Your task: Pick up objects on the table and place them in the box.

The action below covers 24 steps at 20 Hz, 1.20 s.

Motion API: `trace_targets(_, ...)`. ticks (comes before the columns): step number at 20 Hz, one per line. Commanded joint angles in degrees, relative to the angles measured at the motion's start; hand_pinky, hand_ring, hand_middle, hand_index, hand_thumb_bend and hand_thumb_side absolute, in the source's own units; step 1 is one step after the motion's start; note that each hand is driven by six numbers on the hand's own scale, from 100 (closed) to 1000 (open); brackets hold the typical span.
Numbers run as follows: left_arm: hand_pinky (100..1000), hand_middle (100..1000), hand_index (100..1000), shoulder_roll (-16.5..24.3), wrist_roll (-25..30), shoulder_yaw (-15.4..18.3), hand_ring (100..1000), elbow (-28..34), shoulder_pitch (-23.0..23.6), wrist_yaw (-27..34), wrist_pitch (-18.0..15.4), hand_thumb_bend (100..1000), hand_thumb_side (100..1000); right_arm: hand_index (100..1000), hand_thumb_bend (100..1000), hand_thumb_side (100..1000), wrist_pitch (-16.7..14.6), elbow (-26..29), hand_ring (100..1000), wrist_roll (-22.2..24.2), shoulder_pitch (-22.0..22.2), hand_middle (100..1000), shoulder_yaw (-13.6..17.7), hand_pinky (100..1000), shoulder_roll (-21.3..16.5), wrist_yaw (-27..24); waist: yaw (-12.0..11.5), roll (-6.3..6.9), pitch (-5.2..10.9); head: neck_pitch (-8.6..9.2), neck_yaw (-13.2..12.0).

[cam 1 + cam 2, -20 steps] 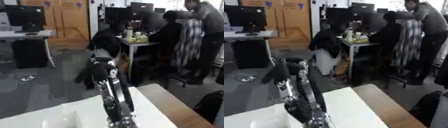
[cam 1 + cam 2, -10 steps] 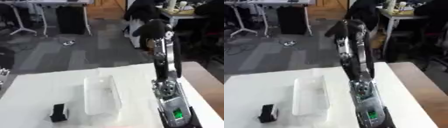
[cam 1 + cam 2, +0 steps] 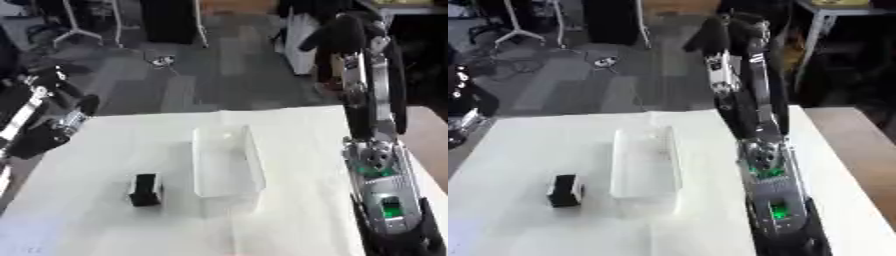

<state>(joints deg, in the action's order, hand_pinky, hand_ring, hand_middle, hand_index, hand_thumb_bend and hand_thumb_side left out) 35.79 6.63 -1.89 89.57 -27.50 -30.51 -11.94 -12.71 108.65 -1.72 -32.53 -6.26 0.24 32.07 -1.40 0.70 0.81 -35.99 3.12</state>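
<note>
Lying on the white table (image 3: 105,225), a small black object (image 3: 145,190) sits just left of the clear box (image 3: 226,167), whose long axis runs front-to-back. Left hand (image 3: 39,140) near, apart; right hand (image 3: 346,32) raised, far; fingers unclear.

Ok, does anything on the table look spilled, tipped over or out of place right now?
Nothing stands out. The clear box sits upright on the white table, apparently empty, and the small black object stands beside it on the robot's left, apart from it. No spill or damage shows.
</note>
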Motion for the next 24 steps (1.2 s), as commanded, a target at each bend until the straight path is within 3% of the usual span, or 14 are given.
trace_targets(1,621,827,898,4.33,3.23,-1.33,731,-3.64,-2.95,-1.05,-3.00,324,1000,475,247,1000,-0.14,0.52,214,1.27,-0.22,281,-0.31,100,0.33,0.49,0.29,0.43,0.76,-0.15,-0.91)
trace_targets(5,680,859,899,5.69,6.96,-2.94,764,-10.05,-6.71,-3.90,-6.52,430,948,477,238,1000,-0.14,0.35,213,1.97,-0.03,282,-0.29,100,0.40,0.62,0.54,0.61,0.94,0.12,-0.73)
trace_targets(6,665,849,896,5.72,8.05,-3.19,757,-11.61,-7.56,-4.91,-7.38,391,962,476,236,1000,-0.11,0.30,213,2.08,-0.01,282,-0.29,100,0.40,0.68,0.55,0.61,0.97,0.13,-0.70)
trace_targets(7,742,887,898,5.85,9.24,-3.57,794,-13.06,-8.36,-6.12,-8.25,482,925,476,235,1000,-0.10,0.26,214,2.22,0.02,283,-0.32,100,0.40,0.73,0.60,0.65,0.98,0.10,-0.77)
trace_targets(9,781,906,898,6.10,12.19,-4.65,813,-16.11,-10.63,-9.83,-10.38,497,921,475,238,1000,-0.24,0.24,214,2.73,0.06,283,-0.45,100,0.44,0.83,0.70,0.72,1.01,-0.02,-1.03)
trace_targets(18,879,914,851,5.23,19.28,-7.96,854,-27.54,-17.54,-22.08,-19.00,447,891,478,243,1000,-0.11,0.19,213,4.30,0.31,284,-0.57,100,0.77,1.30,1.13,1.00,1.07,-0.58,-1.84)
trace_targets(21,876,913,816,4.68,21.07,-7.85,850,-29.84,-17.92,-23.64,-20.38,426,879,479,243,1000,0.05,0.18,213,4.56,0.38,285,-0.56,100,0.94,1.47,1.25,1.05,1.09,-0.80,-1.85)
trace_targets(24,870,912,838,4.21,22.72,-7.85,849,-31.98,-17.87,-24.07,-21.06,427,891,480,242,1000,0.18,0.26,213,4.81,0.47,285,-0.54,100,1.19,1.58,1.43,1.12,1.12,-1.07,-1.95)
